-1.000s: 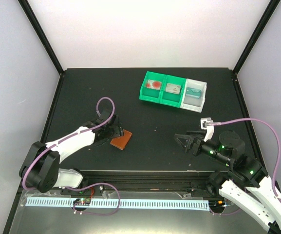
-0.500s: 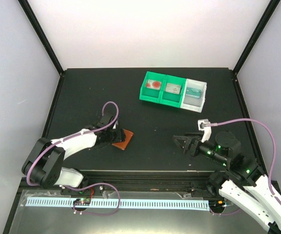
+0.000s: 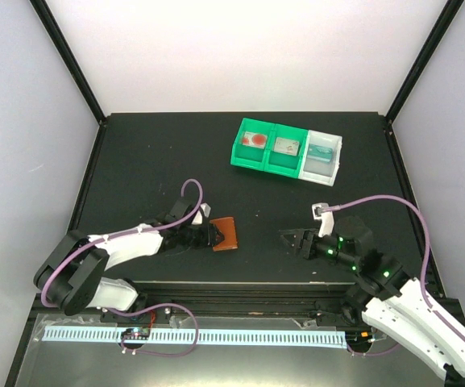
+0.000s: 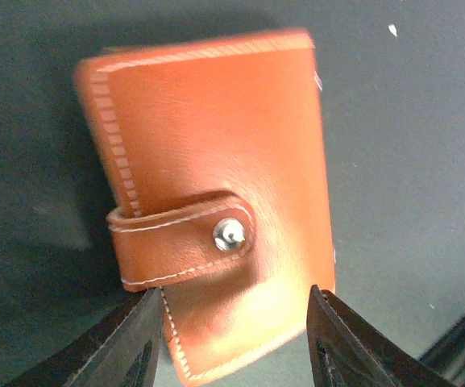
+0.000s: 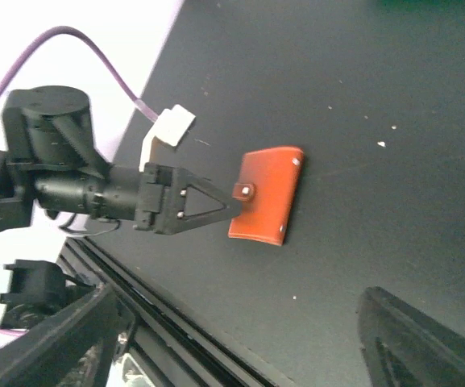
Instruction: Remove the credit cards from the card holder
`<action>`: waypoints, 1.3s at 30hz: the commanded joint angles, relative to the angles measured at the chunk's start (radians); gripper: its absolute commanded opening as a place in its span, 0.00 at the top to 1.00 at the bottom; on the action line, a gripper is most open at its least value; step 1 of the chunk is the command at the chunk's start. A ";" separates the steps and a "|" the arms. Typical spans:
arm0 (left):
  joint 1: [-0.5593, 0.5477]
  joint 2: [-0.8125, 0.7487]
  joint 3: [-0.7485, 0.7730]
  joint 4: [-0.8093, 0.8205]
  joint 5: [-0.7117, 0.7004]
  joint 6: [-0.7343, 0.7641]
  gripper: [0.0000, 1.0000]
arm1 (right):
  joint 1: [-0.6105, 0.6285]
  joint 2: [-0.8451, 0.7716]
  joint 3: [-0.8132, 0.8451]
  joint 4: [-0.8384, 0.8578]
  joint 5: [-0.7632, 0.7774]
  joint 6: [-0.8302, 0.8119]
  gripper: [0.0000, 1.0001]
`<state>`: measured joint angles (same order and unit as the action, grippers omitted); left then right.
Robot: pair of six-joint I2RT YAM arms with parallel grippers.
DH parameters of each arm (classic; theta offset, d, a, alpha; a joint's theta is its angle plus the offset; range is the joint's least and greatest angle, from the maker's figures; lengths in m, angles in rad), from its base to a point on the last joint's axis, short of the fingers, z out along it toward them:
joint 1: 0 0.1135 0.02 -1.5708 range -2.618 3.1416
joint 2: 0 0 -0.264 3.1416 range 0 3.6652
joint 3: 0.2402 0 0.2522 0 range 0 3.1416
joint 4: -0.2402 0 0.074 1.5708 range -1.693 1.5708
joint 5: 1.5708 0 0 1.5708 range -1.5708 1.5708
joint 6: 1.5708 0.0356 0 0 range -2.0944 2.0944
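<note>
The card holder (image 3: 226,235) is a reddish-brown leather wallet, closed, its tab snapped with a metal stud. It lies on the black table, left of centre and near the front edge. No credit cards show; they are hidden inside or out of view. My left gripper (image 3: 209,235) is at the holder's left end. In the left wrist view its jaws are spread, and the near end of the holder (image 4: 216,161) sits between the fingertips (image 4: 131,347). My right gripper (image 3: 287,239) is open and empty, to the right of the holder and pointing at it. The holder (image 5: 266,193) shows in the right wrist view.
Two green bins (image 3: 268,147) and a white bin (image 3: 322,156) stand in a row at the back right, each with small items inside. The table's front rail (image 3: 240,292) runs just behind the arm bases. Purple cables loop off both wrists.
</note>
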<state>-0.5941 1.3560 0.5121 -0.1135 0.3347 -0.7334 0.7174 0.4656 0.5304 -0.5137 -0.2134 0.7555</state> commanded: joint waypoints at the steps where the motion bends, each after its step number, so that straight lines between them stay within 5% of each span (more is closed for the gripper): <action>1: -0.036 -0.040 -0.028 0.092 0.115 -0.083 0.49 | -0.003 0.069 -0.026 0.095 -0.013 -0.004 0.25; 6: -0.038 -0.134 -0.024 0.014 0.026 -0.066 0.48 | -0.003 0.188 -0.085 0.274 -0.076 0.010 0.46; 11: -0.028 -0.180 -0.011 -0.080 -0.093 -0.028 0.45 | -0.003 0.385 -0.055 0.381 -0.075 -0.044 0.56; 27: 0.052 -0.037 -0.064 0.106 0.041 -0.006 0.51 | -0.003 1.031 0.223 0.589 -0.171 -0.171 0.60; 39: 0.053 0.013 -0.062 0.121 0.086 0.036 0.66 | -0.002 1.266 0.231 0.717 -0.293 -0.160 0.62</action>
<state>-0.5488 1.3636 0.4469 -0.0288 0.3927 -0.7273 0.7174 1.7000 0.7547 0.1337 -0.4561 0.6106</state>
